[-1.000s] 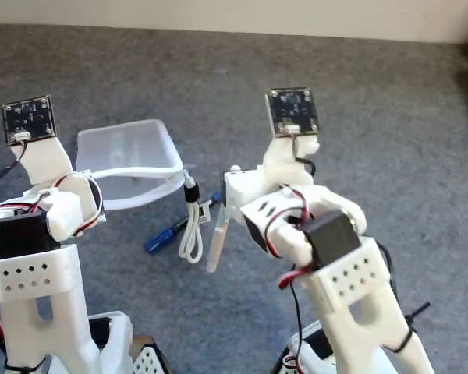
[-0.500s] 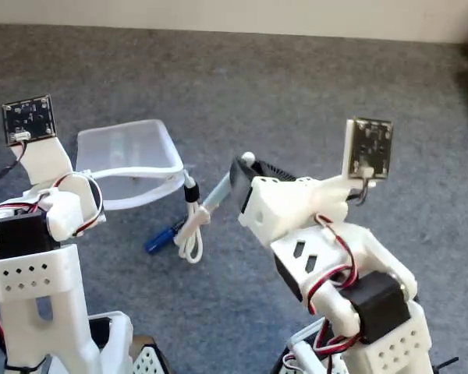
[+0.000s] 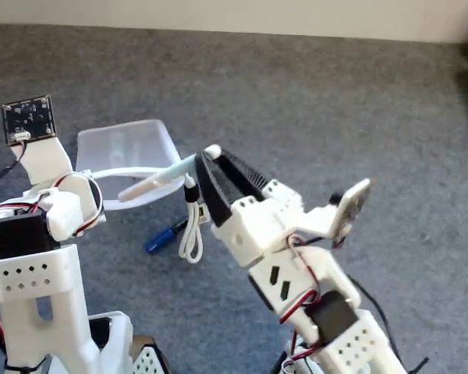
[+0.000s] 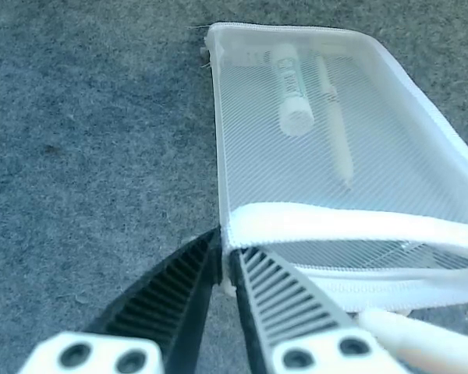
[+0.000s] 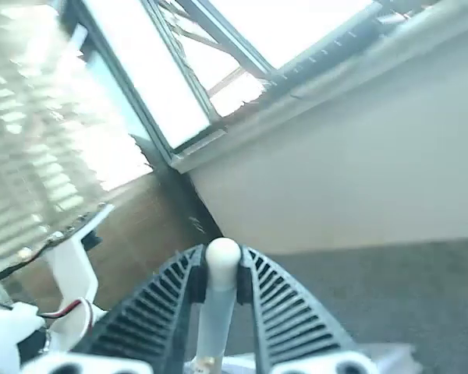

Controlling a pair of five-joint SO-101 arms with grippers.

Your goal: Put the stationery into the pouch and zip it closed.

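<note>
Over on the grey carpet (image 3: pixel 359 93), seen from above, the left arm (image 3: pixel 43 222) is standing upright beside the pouch (image 3: pixel 125 144), its own wrist covering the spot where it meets the pouch's rim. The right arm (image 3: pixel 296 265) is reaching high across from the other side. The right gripper (image 3: pixel 207 154) is pinching a white pen (image 3: pixel 152 183) near its back end, so the pen is slanting toward the pouch's open mouth with its tip over the rim. A blue pen (image 3: pixel 165 234) and a looped white cable (image 3: pixel 190 234) are lying on the carpet near that gripper, apart from the pouch. From the left wrist, the left gripper (image 4: pixel 225 251) is pressing its two ribbed jaws together on a corner of the pouch's white rim. Through the mesh wall a stubby white tube (image 4: pixel 290 86) and a slim white stick (image 4: pixel 333 128) are lying side by side inside, and the held pen's tip is poking in, cut off. From the right wrist, the ribbed jaws are squeezing the white pen just under its rounded end, with a bright window (image 5: pixel 179 70) and a pale wall (image 5: pixel 359 156) behind, and the pouch is hard to make out.
</note>
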